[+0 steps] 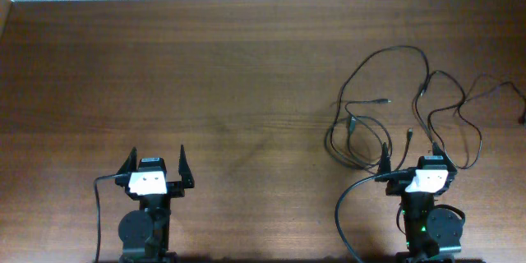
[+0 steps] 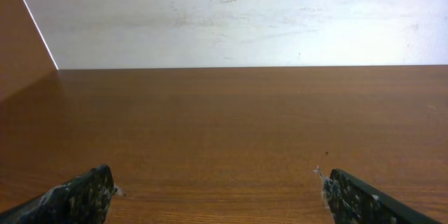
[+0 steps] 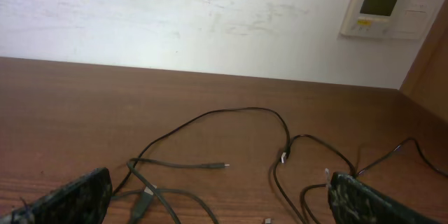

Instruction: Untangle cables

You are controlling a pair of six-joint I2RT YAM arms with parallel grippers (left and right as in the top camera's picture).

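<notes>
tangled cables (image 3: 285,147), just ahead of right end effector (image 1: 410,152)

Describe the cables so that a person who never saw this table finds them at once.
Look at the wooden table, at its right half, just beyond the right end effector. The cables sprawl there in loose loops. They are about as thin as the black cords fixed to the arms.

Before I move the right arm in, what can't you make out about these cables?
Overhead: which of the cables lies on top at the crossings by the right gripper; they are too thin to tell.
Overhead: one runs off the right edge.
Right wrist: the nearest loops are cut off by the bottom edge and hidden by the fingers.
Left wrist: no cables shown.
</notes>
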